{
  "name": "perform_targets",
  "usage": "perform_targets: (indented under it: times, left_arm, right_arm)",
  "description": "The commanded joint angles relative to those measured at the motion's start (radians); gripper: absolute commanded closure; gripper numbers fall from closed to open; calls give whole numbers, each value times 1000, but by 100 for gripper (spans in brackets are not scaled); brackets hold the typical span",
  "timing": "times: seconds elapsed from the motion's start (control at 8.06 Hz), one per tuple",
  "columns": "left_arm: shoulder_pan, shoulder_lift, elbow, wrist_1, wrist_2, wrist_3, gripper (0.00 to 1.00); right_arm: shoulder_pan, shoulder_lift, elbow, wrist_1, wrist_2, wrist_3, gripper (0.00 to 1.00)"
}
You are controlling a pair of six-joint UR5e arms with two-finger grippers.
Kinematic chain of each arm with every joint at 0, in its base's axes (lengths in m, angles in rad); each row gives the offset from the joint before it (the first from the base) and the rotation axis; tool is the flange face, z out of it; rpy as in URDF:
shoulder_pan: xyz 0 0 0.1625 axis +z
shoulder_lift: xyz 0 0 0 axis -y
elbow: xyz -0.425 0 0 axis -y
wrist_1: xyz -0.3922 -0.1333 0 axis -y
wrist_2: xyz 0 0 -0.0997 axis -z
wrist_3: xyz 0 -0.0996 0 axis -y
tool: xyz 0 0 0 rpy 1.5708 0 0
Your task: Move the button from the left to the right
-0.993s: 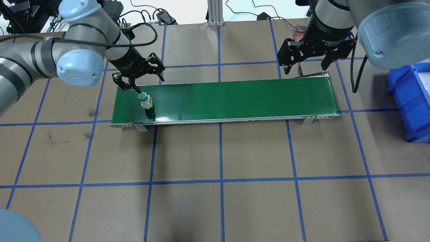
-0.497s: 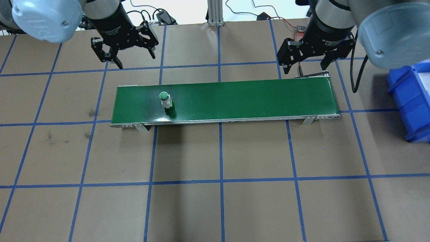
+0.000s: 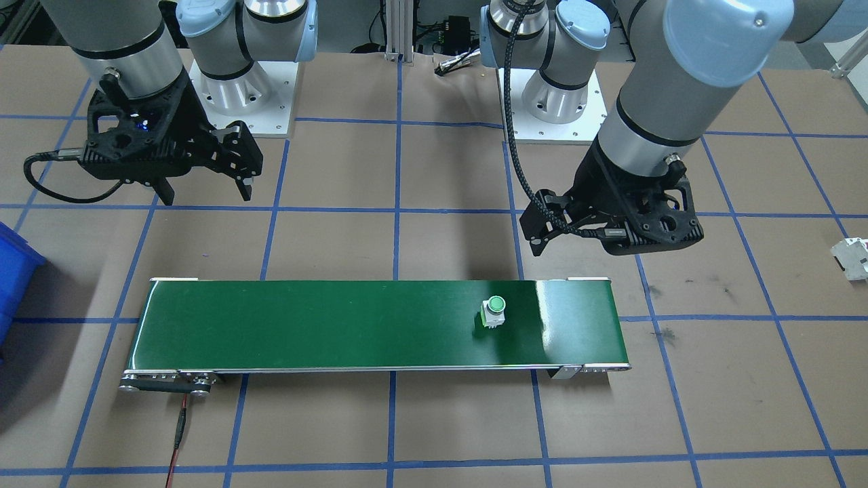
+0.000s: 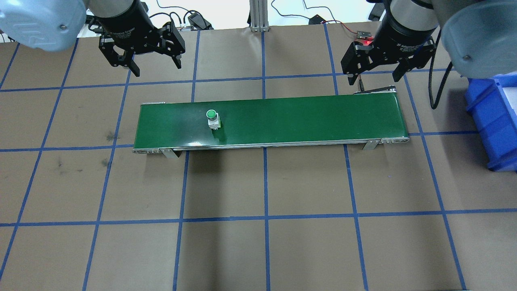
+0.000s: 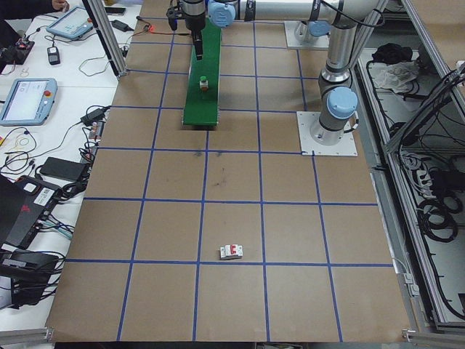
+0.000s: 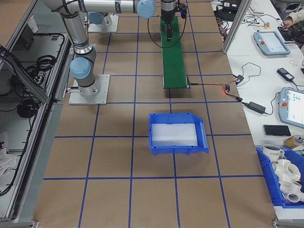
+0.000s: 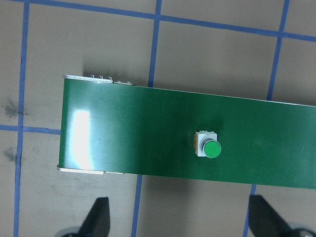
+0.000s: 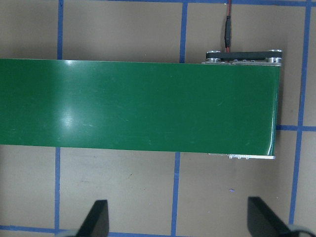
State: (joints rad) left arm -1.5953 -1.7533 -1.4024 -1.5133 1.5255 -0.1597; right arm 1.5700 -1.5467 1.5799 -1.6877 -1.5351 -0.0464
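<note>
Button: button (image 4: 212,117) stands upright on the green conveyor belt (image 4: 282,121), toward its left end, free of both grippers
Left gripper: left gripper (image 4: 155,66) hangs with fingers spread wide and empty, beyond the belt's far edge near its left end
Right gripper: right gripper (image 4: 377,74) is also spread wide and empty, at the belt's far right end
Step in hand: I judge the belt is meant to carry the button right; the right gripper should wait spread over the right end, then close squarely on the white body below the cap
Risk: a late or off-centre pinch could tip it
Containers: blue bin (image 4: 492,121) sits on the table right of the belt; in the right side view (image 6: 175,135) nothing shows in it
</note>
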Motion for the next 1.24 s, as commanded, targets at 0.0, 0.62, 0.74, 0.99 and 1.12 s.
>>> perform_targets:
  times: [0.0,0.62,0.74,0.99,1.12]
  left_arm:
    - [0,5,-1,2,1,5,0]
    - [0,8,-3,5,4,5,0]
    - [0,9,-3,5,4,5,0]
    - [0,14,-3,5,2,5,0]
    - [0,23,-3,7,2,5,0]
  right_arm:
    - [-66,16,-1,-1,73,-77,0]
    - [-88,138,2,-73,168,-56,0]
    - [-88,154,2,-73,205,-64,0]
    - [-88,209,3,-116,273,-66,0]
    - [-88,241,5,-121,273,-64,0]
